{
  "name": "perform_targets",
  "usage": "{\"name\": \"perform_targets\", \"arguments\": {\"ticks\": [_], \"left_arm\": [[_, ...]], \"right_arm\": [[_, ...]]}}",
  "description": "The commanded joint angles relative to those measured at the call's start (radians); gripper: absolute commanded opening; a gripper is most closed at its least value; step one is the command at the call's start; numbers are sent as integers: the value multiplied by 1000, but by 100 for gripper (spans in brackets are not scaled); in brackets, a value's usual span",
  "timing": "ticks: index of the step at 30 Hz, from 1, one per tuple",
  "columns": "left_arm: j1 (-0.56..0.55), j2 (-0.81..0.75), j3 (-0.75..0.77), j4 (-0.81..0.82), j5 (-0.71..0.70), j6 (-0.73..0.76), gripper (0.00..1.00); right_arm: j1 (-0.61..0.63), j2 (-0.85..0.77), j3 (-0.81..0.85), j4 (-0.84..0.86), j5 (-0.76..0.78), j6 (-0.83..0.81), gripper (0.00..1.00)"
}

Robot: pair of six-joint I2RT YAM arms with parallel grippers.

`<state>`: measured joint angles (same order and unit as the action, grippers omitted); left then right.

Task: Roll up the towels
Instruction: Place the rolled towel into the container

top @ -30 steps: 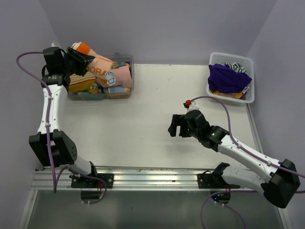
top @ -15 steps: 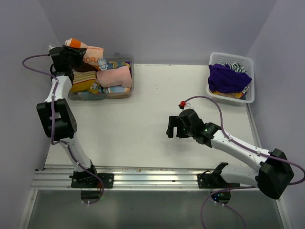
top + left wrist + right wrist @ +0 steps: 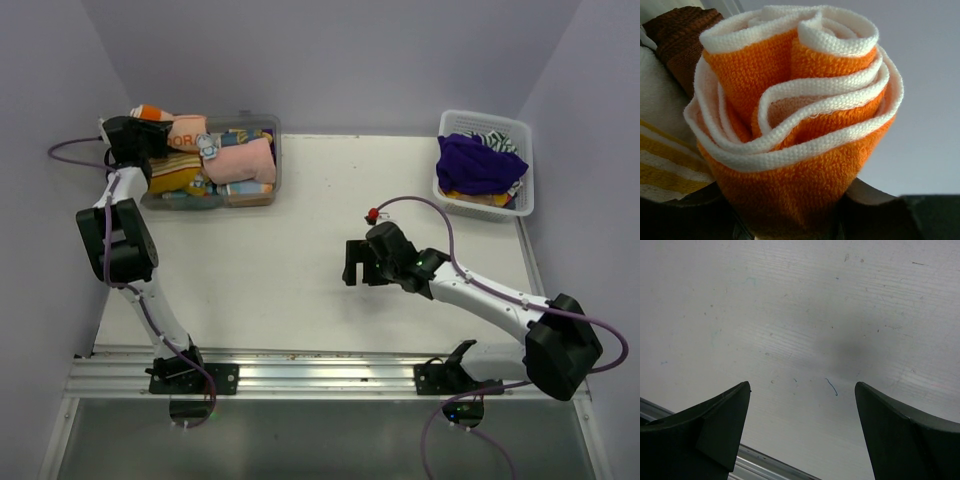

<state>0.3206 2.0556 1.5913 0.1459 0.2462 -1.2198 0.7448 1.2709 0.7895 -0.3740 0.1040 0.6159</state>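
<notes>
My left gripper [image 3: 147, 130] is shut on a rolled orange-and-cream towel [image 3: 178, 131] and holds it over the far left end of a clear bin [image 3: 276, 160]. In the left wrist view the roll's spiral end [image 3: 790, 125] fills the frame, with a striped yellow towel [image 3: 660, 167] beside it. The bin holds several rolled towels, among them a pink one [image 3: 246, 160] and a striped yellow one [image 3: 172, 181]. A purple towel [image 3: 475, 160] lies in a white basket [image 3: 523, 205]. My right gripper [image 3: 357, 262] [image 3: 802, 390] is open and empty above the bare table.
The bin stands at the back left against the wall, the basket at the back right corner. A metal rail [image 3: 300, 368] runs along the near table edge and shows in the right wrist view [image 3: 765, 462]. A brown towel [image 3: 682, 30] sits behind the held roll.
My left gripper has lowered the orange-and-cream roll over the bin. My right gripper has drifted slightly left, still open.
</notes>
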Motion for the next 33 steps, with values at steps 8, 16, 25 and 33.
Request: {"name": "perform_targets", "arguments": {"ticks": [8,16,25,33], "left_arm": [[17,51,65,-218,-44,5,32],[18,44,87,-301,-38,2,41],[23,37,141,-407,-33,54,64],[34,5,144,-427,-16,78,75]], "right_arm": [[-2,-10,28,21,-15,4,89],[-1,-36,22,12,-4,10,89],[-1,-74,7,0,11,21,89],[-1,-105,-13,-2,17,31,89]]}}
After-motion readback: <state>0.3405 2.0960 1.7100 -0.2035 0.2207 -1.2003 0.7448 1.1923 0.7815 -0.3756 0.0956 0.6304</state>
